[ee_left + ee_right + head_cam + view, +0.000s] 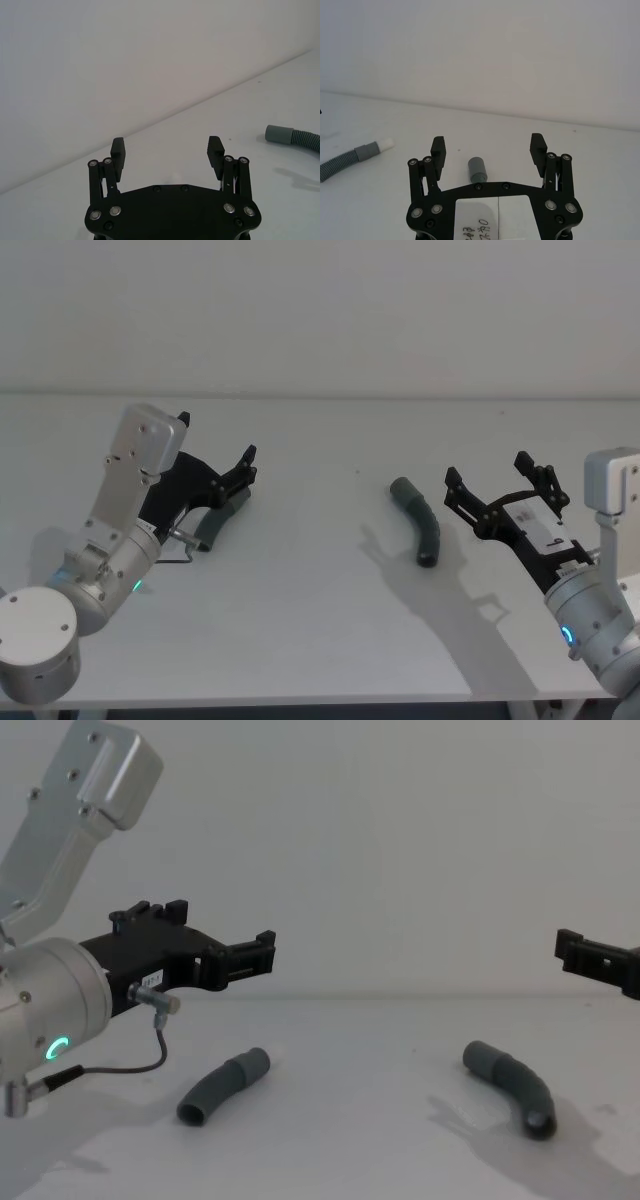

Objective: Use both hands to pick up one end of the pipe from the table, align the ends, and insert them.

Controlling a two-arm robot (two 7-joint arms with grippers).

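Observation:
Two dark-grey bent pieces of the pipe lie on the white table [320,620]. The left piece [216,525] [225,1085] rests under my left gripper [246,468] [262,952], which hovers above it, open and empty [167,147]. To the right lies the other piece [420,520] [510,1085] [295,137]. My right gripper [487,477] [575,948] hangs open just right of it and above the table. In the right wrist view its open gripper [487,145] points over one collar end [477,170] of that piece. Farther off lies the left piece [355,156] with a pale whitish tip [386,145].
A thin cable [130,1065] loops down from the left arm near the left piece. A plain white wall [320,310] stands behind the table's far edge. Bare tabletop [350,1120] lies between the two pieces.

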